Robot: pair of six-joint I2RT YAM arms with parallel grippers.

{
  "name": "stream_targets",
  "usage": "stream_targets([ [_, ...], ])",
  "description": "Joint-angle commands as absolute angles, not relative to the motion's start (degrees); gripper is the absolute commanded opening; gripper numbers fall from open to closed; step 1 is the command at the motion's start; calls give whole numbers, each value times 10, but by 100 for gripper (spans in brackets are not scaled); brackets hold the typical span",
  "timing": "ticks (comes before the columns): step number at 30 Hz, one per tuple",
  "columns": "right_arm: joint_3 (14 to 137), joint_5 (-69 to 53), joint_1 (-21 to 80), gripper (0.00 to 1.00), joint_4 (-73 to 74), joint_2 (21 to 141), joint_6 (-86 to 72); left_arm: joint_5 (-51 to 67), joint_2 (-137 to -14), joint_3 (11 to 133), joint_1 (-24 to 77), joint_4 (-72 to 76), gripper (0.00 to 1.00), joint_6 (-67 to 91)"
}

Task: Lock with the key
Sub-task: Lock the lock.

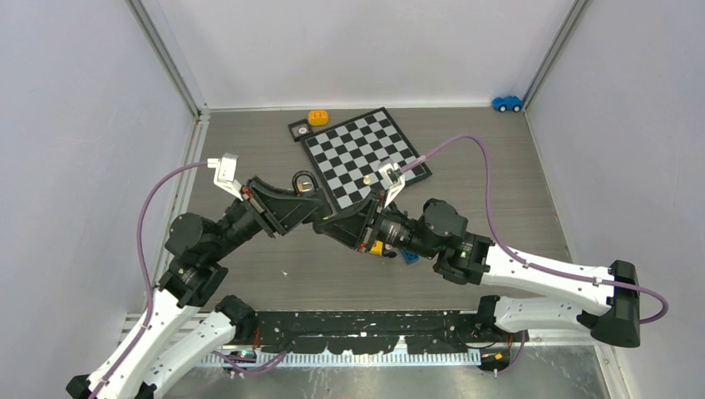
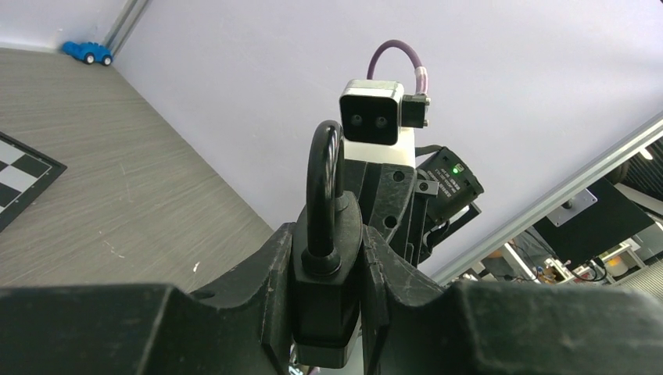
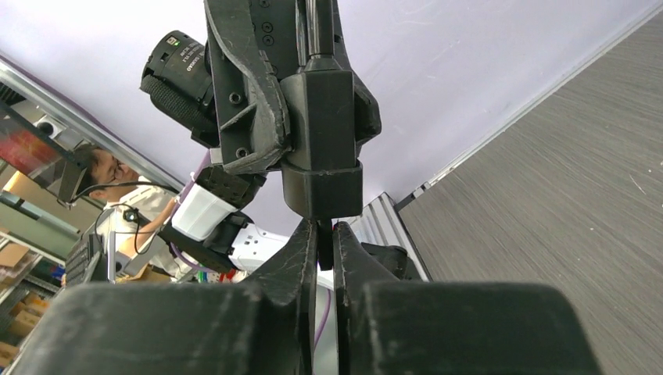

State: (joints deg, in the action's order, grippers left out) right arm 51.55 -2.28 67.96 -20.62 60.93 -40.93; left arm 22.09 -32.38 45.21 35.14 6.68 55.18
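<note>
Left wrist: L gripper (image 2: 327, 262) clamps black padlock (image 2: 321, 308); R gripper (image 3: 324, 251) pinches key (image 3: 325, 232) beneath it

White links (image 1: 532, 274), black joints (image 1: 195, 237), purple cables (image 2: 397, 44); black left claw (image 2: 324, 266), right claw (image 3: 324, 242).

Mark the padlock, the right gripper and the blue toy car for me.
padlock (image 2: 324, 293), left wrist view, on its black body below the shackle.
right gripper (image 3: 324, 228), right wrist view, midway between its fingertips, just under the padlock.
blue toy car (image 1: 507, 103), top view, on its body.
</note>
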Motion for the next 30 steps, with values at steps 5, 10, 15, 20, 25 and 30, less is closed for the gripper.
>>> stream_targets([
  [5, 523, -82, 675, 0, -269, 623, -412, 215, -317, 479, 351, 152, 0, 569],
  [10, 486, -110, 675, 0, -298, 631, -420, 216, -322, 482, 351, 155, 0, 573],
  [15, 444, -147, 678, 1, -330, 647, -454, 208, -318, 483, 352, 145, 0, 565],
  [20, 410, -125, 714, 1, -299, 639, -441, 192, -315, 480, 351, 131, 0, 550],
  [25, 388, -73, 767, 0, -245, 622, -414, 175, -315, 477, 351, 125, 0, 534],
  [30, 345, -26, 808, 0, -226, 605, -424, 159, -318, 477, 351, 120, 0, 519],
])
